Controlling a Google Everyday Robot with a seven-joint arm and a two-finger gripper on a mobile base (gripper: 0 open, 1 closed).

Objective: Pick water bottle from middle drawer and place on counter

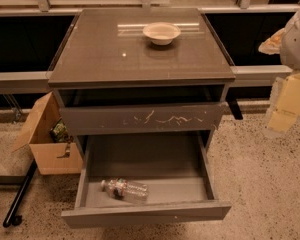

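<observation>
Water bottle (124, 190) is lying sideways in the open middle drawer (145, 214); gripper (288, 104) is hovering right of the counter (140, 54), fully open.

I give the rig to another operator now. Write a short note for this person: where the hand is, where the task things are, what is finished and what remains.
Hand: at the right edge of the view, beside the cabinet and above the floor, well apart from the water bottle.
Water bottle: lying on its side in the front left part of the middle drawer.
Middle drawer: pulled out.
Counter: holds a white bowl near the back.
Done: the drawer is open.
Left: reach in, grasp the bottle, lift it out and set it on the counter.
</observation>
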